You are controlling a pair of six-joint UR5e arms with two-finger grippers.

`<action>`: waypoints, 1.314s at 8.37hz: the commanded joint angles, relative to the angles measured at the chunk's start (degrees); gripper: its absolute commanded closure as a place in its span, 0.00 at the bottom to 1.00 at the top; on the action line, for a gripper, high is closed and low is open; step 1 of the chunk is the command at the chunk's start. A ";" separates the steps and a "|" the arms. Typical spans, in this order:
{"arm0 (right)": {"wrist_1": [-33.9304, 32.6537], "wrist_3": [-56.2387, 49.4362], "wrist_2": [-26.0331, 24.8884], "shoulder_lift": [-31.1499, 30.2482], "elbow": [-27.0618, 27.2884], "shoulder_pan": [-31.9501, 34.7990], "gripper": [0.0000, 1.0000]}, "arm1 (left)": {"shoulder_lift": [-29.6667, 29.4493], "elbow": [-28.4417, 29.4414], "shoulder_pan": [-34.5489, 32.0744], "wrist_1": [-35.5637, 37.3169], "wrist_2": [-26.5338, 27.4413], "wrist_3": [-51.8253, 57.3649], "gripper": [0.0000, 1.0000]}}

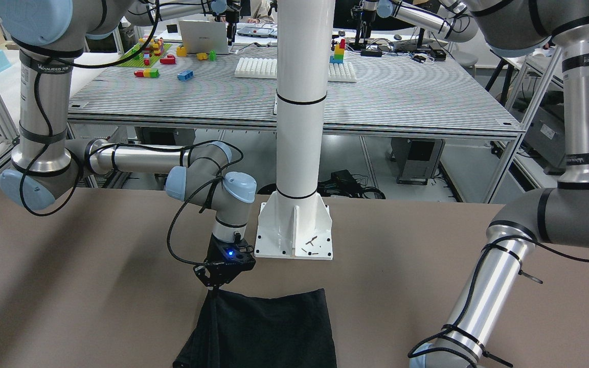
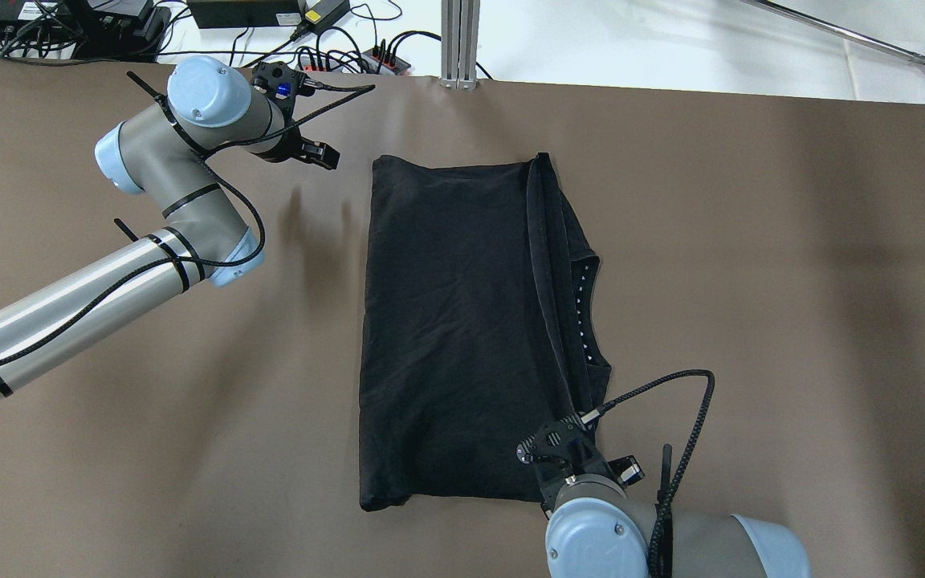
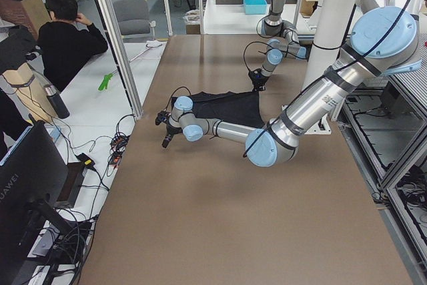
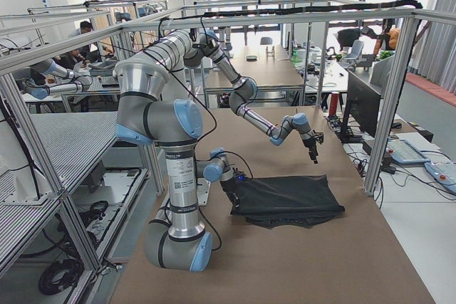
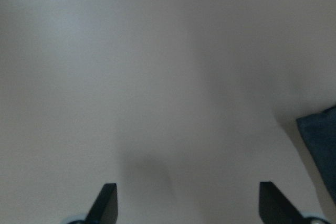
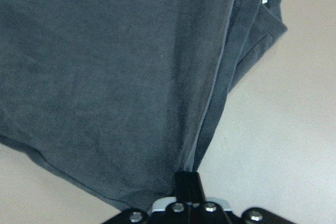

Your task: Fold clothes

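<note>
Black soft-fabric garment [image 2: 446, 321], we judged limp, best gripped at edges; right hand [image 6: 187, 178] pinched its folded edge, left hand [image 5: 186, 199] spread.

Item: one black garment [image 2: 454, 321] of plain, matte, soft fabric. It lies on the brown table [image 2: 792, 265], folded into a long rectangle that runs from the robot's side toward the far edge. The main panel is flat with faint creases. Along the robot's right side, several layers overlap in narrow lengthwise folds. A lower layer juts out beyond them and bears a row of small white marks [image 2: 583, 305]. The near right corner is gathered to a point and pinched between the closed fingers of the right gripper [image 6: 187, 182].
</note>
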 commanded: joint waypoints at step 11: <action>9.18 3.87 5.52 8.17 -12.35 12.41 0.07 | -0.18 -0.03 0.45 -0.02 0.00 -0.18 0.05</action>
